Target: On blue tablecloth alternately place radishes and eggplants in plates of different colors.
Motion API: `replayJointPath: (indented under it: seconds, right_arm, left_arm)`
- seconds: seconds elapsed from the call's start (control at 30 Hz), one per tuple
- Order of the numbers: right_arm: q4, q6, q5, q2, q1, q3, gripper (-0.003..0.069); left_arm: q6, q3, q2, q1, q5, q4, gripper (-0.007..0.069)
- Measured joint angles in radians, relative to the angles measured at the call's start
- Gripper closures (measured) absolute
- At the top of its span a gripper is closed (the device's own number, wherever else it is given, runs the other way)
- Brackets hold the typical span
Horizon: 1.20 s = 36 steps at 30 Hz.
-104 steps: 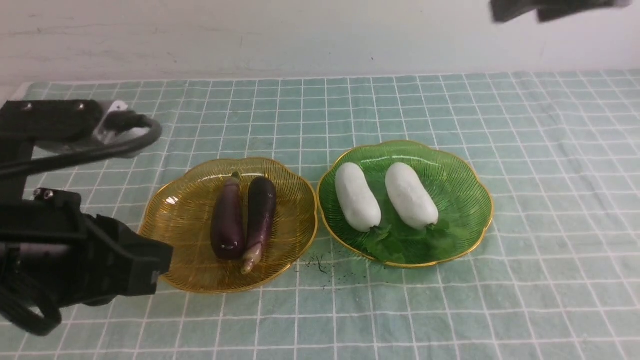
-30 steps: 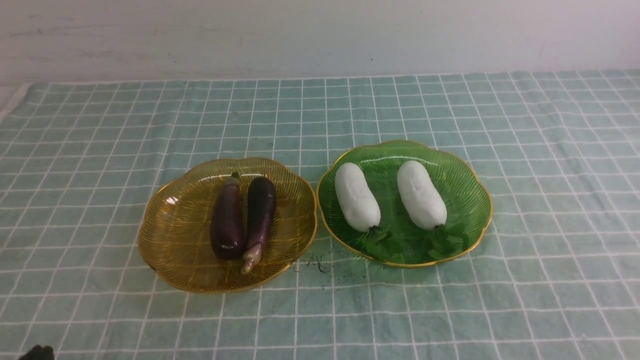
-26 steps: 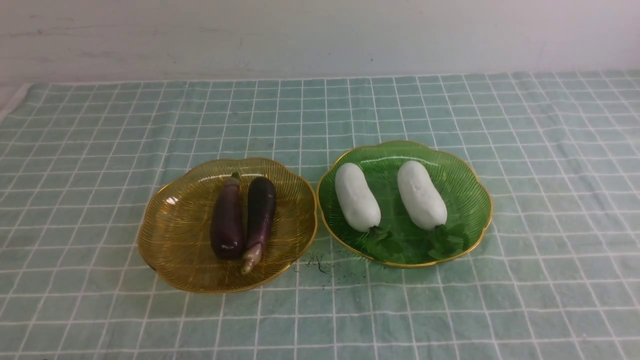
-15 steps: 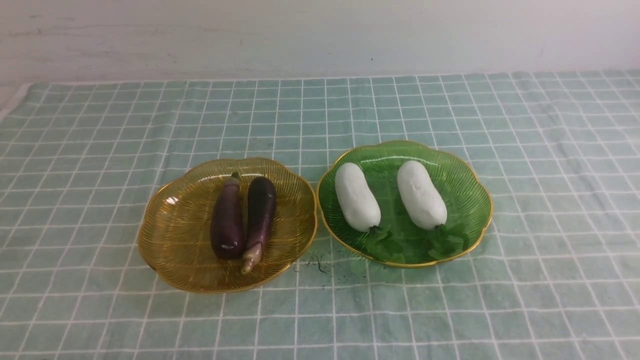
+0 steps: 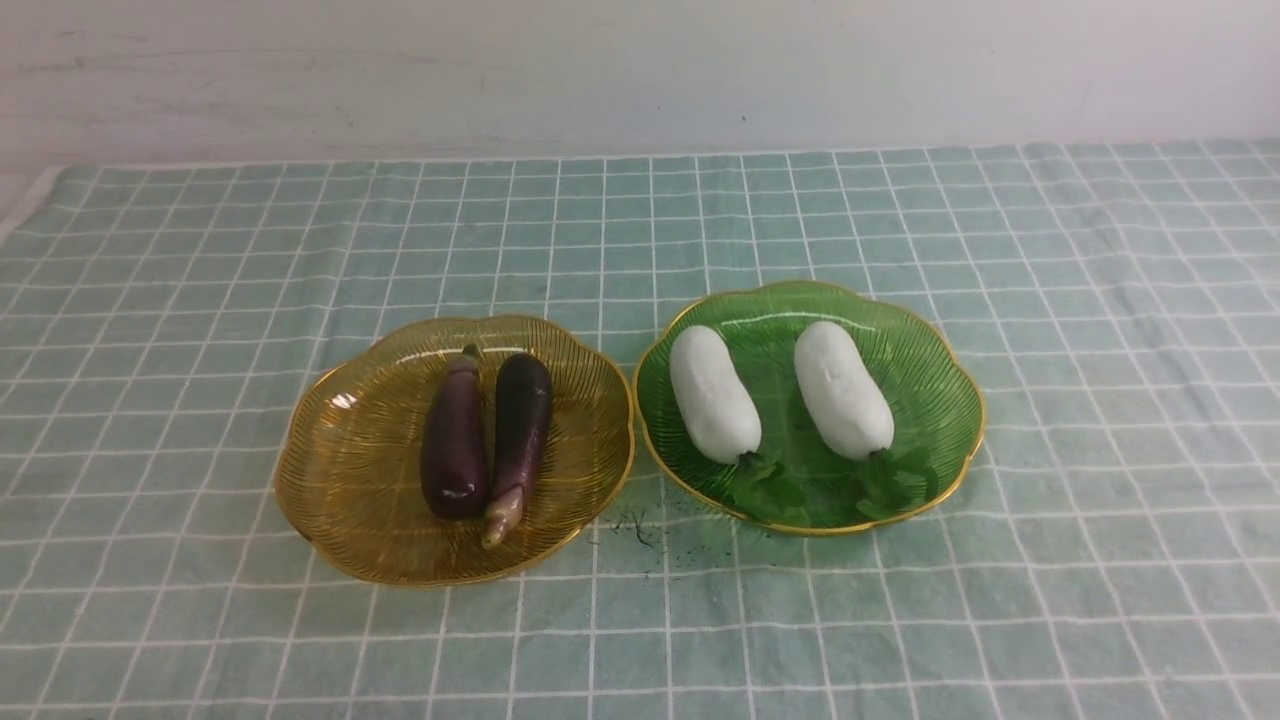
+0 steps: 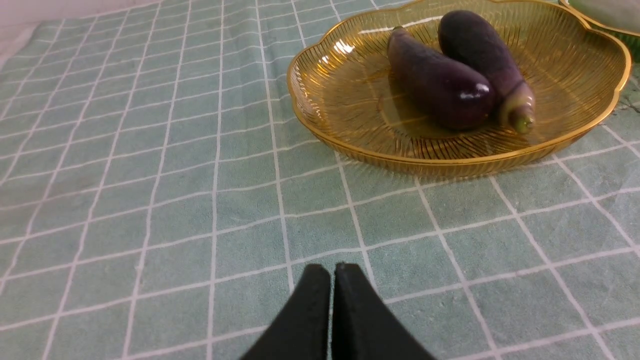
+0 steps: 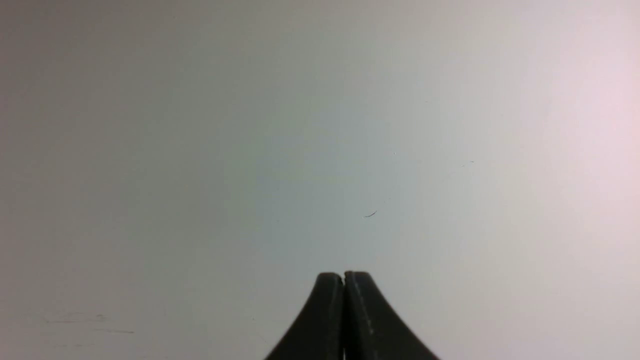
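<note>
On the blue tablecloth (image 5: 900, 620) an amber plate (image 5: 350, 470) holds two eggplants, a darker one (image 5: 455, 440) and a longer pale-tipped one (image 5: 520, 425). Beside it a green plate (image 5: 930, 390) holds two white radishes, one on the left (image 5: 713, 395) and one on the right (image 5: 842, 390), leaves toward me. No arm shows in the front view. In the left wrist view my left gripper (image 6: 332, 267) is shut and empty over the cloth, short of the amber plate (image 6: 325, 100) with both eggplants (image 6: 440, 82). My right gripper (image 7: 344, 275) is shut and empty, facing a plain wall.
A pale wall (image 5: 640, 70) runs behind the table's far edge. Dark specks (image 5: 640, 530) lie on the cloth between the plates. The cloth's left edge (image 5: 25, 200) shows at the far left corner.
Both arms have left the front view since 3.5 s ago. The right radish shifted to the right in the green plate. Nothing on the table has moved in the last second.
</note>
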Motion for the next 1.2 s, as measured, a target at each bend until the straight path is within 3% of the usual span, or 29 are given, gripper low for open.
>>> replayJointPath:
  seconds: [0.23,0.47,0.6,1.2]
  right_arm:
    - [-0.101,-0.043,0.150,0.000,-0.019,0.098,0.0673]
    - [-0.098,-0.017,0.222,0.000,-0.185,0.396,0.0673]
    - [-0.085,0.030,0.267,0.001,-0.248,0.433,0.0673]
    - [-0.078,0.047,0.277,0.001,-0.258,0.432,0.0673]
  left_arm:
    - [0.000,0.000,0.000,0.000,0.000,0.000,0.0632]
    - [0.000,0.000,0.000,0.000,0.000,0.001,0.0632]
    - [0.000,0.000,0.000,0.000,0.000,0.002,0.0632]
    - [0.000,0.000,0.000,0.000,0.000,0.002,0.0632]
